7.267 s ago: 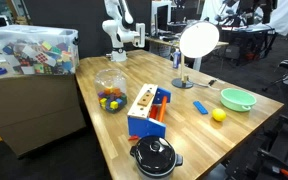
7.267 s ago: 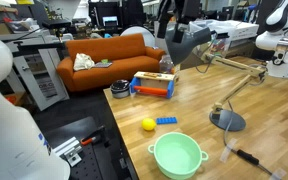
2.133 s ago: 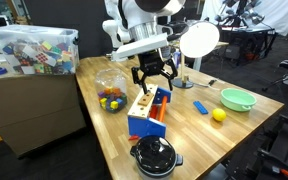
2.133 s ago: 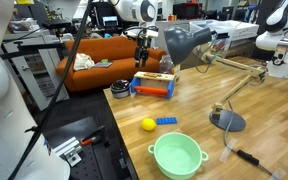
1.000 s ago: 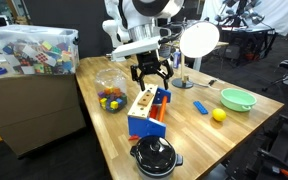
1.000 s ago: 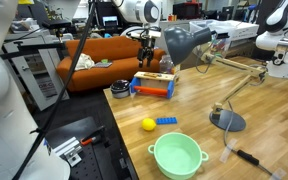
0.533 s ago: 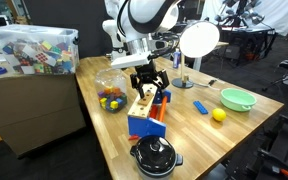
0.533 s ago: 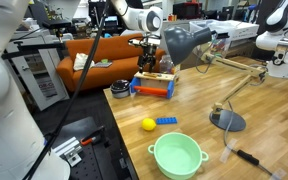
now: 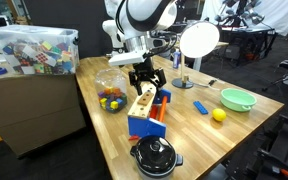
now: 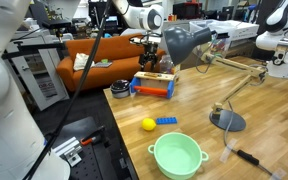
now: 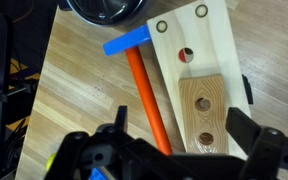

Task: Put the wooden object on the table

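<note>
Okay, so my pincer [image 11: 182, 130] is spread wide with nothing in it, hanging right above the toy box [image 9: 144, 108]. The wooden object [image 11: 202, 112] lies flat on the box's pale holed top, and in the wrist view it sits between my two fingers, touching neither. To me it looks like a light, stiff little slab, nothing fragile, though the smooth face might be a bit slick. It's thin, so I'd guess the long edges are the spot to pinch — low down, without snagging the top underneath. The box's orange bar [image 11: 144, 85] runs just beside the top on one side, so I'd watch that finger. The table [image 11: 79, 70] is right alongside for the drop-off.
</note>
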Motion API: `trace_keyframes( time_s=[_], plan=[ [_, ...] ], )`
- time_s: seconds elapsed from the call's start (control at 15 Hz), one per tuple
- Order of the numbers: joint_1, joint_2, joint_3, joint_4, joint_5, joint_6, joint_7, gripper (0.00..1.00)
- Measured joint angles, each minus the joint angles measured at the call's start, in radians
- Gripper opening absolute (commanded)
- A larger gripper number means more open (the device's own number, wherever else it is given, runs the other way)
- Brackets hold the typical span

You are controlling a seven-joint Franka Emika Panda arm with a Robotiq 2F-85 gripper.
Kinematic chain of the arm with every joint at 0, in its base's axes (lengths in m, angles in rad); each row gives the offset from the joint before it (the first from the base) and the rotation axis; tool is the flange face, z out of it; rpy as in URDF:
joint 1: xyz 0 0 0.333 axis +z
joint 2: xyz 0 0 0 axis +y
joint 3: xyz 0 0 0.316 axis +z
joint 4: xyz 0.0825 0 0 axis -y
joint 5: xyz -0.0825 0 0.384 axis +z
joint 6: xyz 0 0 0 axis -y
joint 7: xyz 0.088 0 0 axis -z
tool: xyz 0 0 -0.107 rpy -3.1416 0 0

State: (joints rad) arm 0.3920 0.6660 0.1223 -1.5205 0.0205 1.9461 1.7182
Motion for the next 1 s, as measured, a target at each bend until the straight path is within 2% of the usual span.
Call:
trace_keyframes(
  time_s=[0.33, 1.0],
  plan=[
    [0.0, 0.016, -0.003, 0.017, -0.001, 0.0, 0.0, 1.0],
    [-0.003, 0.106, -0.016, 0.126, 0.0, 0.001, -0.002, 1.0]
  ],
)
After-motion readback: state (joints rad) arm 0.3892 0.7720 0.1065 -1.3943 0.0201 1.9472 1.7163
